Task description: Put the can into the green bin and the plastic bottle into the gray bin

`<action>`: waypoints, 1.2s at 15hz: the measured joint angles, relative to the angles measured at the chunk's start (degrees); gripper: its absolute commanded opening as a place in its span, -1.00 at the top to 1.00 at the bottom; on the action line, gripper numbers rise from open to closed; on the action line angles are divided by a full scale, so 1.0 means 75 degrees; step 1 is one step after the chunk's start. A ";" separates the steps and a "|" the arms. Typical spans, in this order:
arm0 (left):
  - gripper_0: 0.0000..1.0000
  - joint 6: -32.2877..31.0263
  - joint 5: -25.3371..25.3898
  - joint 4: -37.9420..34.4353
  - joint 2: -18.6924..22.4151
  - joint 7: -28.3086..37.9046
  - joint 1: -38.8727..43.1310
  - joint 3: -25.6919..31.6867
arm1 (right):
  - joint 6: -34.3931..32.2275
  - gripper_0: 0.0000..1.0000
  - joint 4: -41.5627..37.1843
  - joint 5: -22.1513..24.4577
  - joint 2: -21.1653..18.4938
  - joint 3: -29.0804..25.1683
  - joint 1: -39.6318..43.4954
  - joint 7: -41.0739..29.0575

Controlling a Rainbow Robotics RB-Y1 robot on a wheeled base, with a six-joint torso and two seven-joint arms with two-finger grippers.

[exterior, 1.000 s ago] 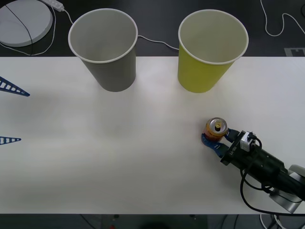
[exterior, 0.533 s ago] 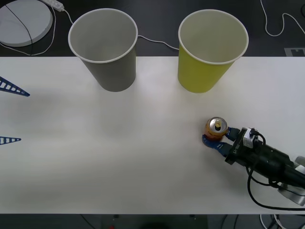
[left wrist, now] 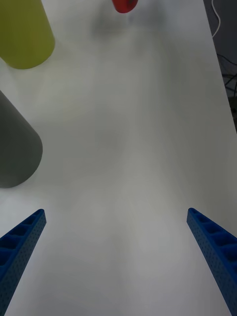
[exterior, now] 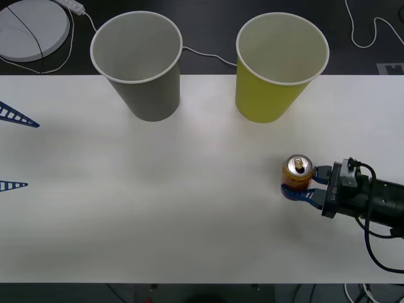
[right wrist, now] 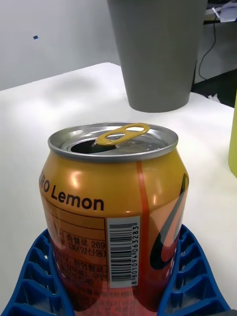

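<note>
Right gripper (exterior: 302,183) pinched the upright can (exterior: 297,174) just above the tabletop (exterior: 189,189); the green bin (exterior: 278,69) stood beyond it, away from the robot. Left gripper (left wrist: 118,256), spread, waited far left

Orange can (exterior: 297,175), gray bin (exterior: 139,63), yellow-green bin (exterior: 278,66)

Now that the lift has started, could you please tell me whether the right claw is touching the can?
Touching. In the right wrist view, the right claw has its blue fingers pressed against both sides of the can, with no gap visible.
</note>
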 measured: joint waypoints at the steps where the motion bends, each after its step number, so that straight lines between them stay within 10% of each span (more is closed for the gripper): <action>1: -1.00 0.0000 0.0000 0.0000 0.0000 0.0000 0.0000 0.0000 | 0.0109 1.00 -0.0442 0.0556 -0.0127 -0.0502 0.0268 -0.0445; 8: -1.00 0.0000 0.0000 0.0000 0.0000 0.0000 0.0000 0.0000 | 0.0179 1.00 -0.3260 0.4402 -0.0797 -0.3978 0.2103 -0.4840; 18: -1.00 0.0000 0.0000 0.0000 0.0000 0.0000 0.0000 0.0000 | -0.1753 1.00 -0.5238 0.6842 -0.0906 -0.7199 0.2705 -1.0411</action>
